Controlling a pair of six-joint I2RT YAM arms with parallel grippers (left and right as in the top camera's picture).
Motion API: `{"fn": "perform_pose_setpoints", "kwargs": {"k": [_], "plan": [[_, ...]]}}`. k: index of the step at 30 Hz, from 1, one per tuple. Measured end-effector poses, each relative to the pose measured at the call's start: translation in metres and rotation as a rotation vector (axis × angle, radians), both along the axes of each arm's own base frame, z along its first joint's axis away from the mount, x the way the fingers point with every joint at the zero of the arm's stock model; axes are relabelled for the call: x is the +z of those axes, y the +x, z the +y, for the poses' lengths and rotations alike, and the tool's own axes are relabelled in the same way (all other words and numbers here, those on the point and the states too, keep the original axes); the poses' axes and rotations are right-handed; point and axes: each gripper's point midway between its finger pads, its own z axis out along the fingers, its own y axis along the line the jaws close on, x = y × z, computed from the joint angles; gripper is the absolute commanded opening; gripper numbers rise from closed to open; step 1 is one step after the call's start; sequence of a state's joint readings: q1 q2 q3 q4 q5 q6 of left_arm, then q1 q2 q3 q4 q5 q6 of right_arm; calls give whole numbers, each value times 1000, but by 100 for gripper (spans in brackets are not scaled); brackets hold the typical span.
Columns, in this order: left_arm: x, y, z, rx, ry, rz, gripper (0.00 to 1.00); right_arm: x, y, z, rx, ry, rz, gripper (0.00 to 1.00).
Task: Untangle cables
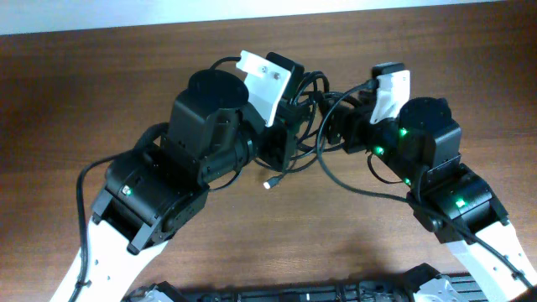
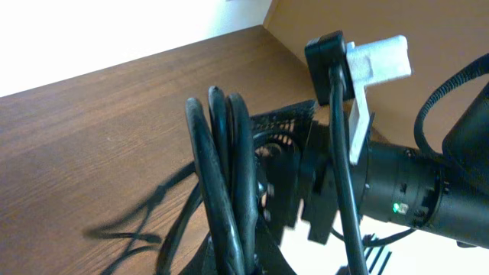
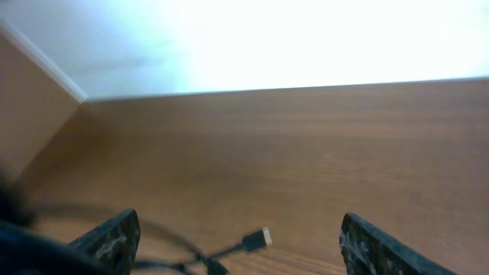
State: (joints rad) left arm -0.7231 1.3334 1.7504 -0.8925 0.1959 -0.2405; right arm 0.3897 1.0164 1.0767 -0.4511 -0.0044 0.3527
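Cables (image 2: 221, 176): bunched loops, long axis vertical; plug (image 3: 260, 238) points front left.
Left gripper (image 1: 289, 138): clamped on cables.
Right gripper (image 3: 238, 238): fingers spread wide.

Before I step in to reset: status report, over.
Right gripper open. Left gripper buried in cables, jaws hidden. Cables bundled between both grippers, one plug end trailing loose. No other obstacle seen.
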Motion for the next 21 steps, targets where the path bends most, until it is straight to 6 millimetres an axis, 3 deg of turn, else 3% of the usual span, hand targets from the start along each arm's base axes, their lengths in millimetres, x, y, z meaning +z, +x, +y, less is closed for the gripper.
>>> {"fn": "perform_pose_setpoints", "kwargs": {"k": [3, 8, 14, 21], "plan": [[-1, 0, 0, -9, 13, -15, 0, -6, 5, -22, -164, 35, 40, 93], [-4, 6, 2, 17, 41, -30, 0, -24, -1, -49, -344, 44, 117, 94], [-13, 22, 20, 144, 123, -55, 0, -32, -5, -64, -427, 25, 145, 94], [-18, 32, 40, 256, 194, -79, 0, -24, -21, -83, -495, 3, 122, 94]]}}
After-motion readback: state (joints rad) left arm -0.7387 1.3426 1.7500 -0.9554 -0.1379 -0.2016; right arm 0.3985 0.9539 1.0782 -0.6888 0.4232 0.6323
